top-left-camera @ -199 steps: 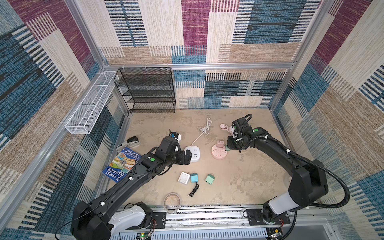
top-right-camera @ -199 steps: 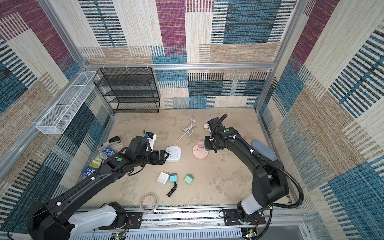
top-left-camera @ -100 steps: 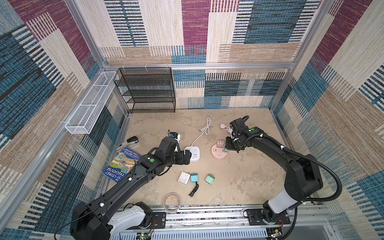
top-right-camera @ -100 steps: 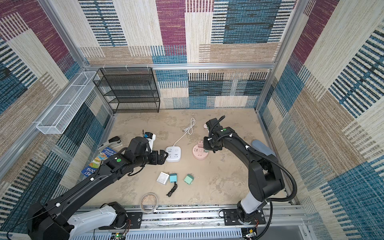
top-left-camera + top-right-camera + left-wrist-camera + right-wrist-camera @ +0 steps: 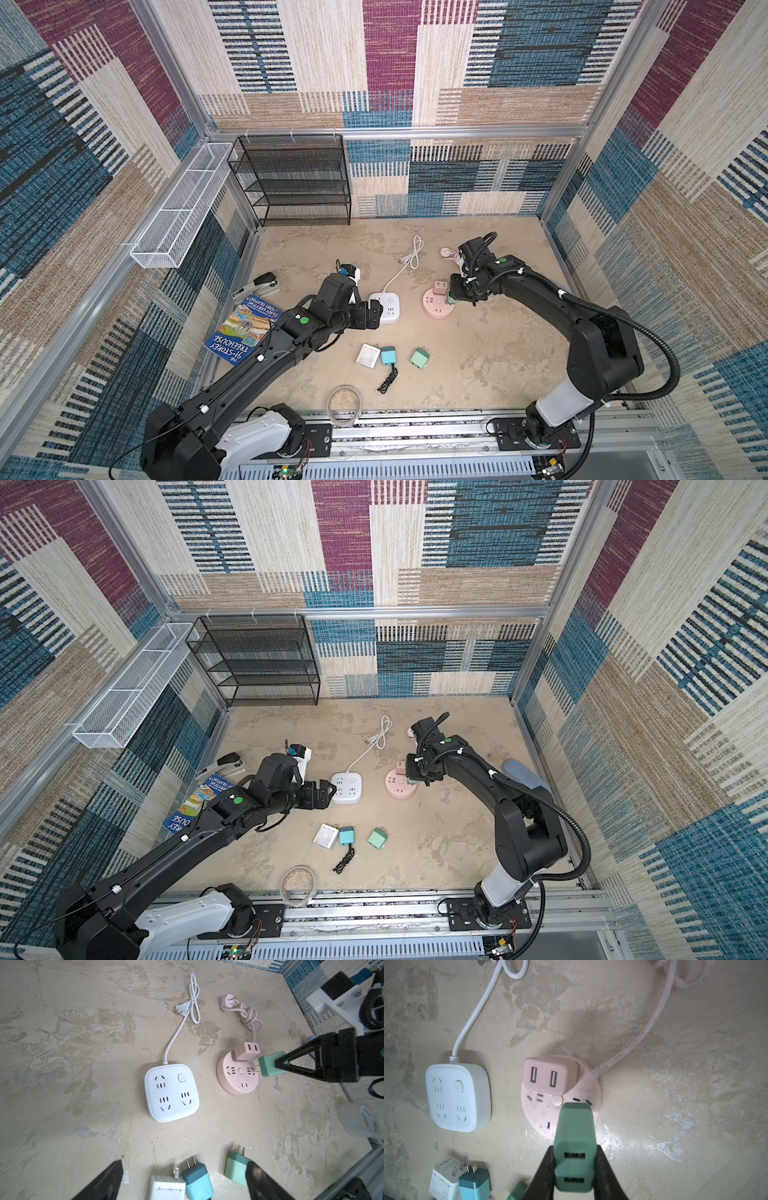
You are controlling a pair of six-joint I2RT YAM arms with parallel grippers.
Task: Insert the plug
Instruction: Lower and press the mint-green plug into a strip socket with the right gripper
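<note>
Though unseen overhead, plug (image 5: 267, 1065) prongs (image 5: 257, 1066) bare

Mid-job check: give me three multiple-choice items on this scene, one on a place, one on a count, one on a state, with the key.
1. Where is the pink charger?
A. lying loose
B. in the white strip
C. in the pink strip

2. How many chargers lie loose on the table?
A. one
B. three
C. five

3. What is the right gripper doing?
A. shut on the green charger
B. open, empty
C. shut on a cable

Key:
1 C, it stands plugged into the pink disc.
2 B, the white charger, blue charger and mint charger lie together.
3 A, it clamps the charger's sides.
</note>
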